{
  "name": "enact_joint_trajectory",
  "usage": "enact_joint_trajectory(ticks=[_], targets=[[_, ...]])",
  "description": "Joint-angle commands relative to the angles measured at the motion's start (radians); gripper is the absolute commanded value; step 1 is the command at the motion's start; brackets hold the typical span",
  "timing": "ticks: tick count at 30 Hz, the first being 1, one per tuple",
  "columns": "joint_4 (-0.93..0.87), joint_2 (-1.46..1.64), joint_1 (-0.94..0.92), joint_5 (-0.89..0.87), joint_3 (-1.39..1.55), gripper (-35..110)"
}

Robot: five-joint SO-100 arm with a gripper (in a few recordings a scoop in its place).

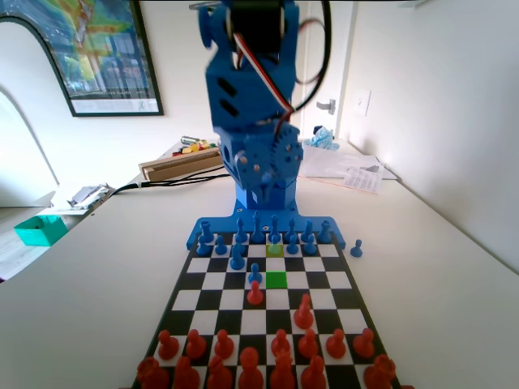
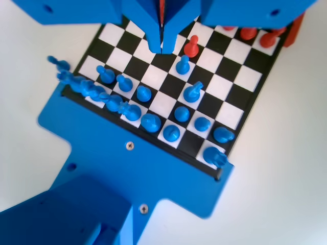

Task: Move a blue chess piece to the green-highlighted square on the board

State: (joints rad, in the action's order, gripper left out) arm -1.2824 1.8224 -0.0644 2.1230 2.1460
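— Fingers (image 2: 153,30) pressed together, only a thin seam between them, nothing pinched. The gripper (image 2: 162,48) hangs from the top edge of the wrist view, above the board (image 2: 244,77).

— What sits under the tips?

— A dark square, bare. Just right of the tips in the wrist view stands an advanced blue pawn (image 2: 183,65), upright, with a red pawn (image 2: 191,47) on the next square beyond it. The pawn is clear of the jaws.

— And the target?

— Fixed view: the green square (image 1: 276,279) is bare. That same blue pawn (image 1: 255,274) stands on the square just left of it, with the red pawn (image 1: 255,293) directly in front, nearer the camera. A paler yellow-green square (image 1: 275,250) lies one row back from the green one, toward the arm; a blue pawn stands on it.

— Other blue men?

— The rest are lined up along the board's far rows in the fixed view, at the blue base (image 1: 212,229). One stray blue pawn (image 1: 356,248) stands off the board on the table (image 1: 438,267), to the right.

— Red side?

— Red pieces (image 1: 248,361) crowd the near rows; one red knight (image 1: 304,311) stands forward of them.
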Motion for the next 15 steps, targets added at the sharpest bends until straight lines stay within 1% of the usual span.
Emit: enact_joint_trajectory(ticks=[1,7,15], targets=[[0.1,0.043,0.002,-0.031,0.066,9],[0.215,0.046,0.029,-0.084,0.15,10],[0.253,0.043,0.083,-0.146,0.181,9]])
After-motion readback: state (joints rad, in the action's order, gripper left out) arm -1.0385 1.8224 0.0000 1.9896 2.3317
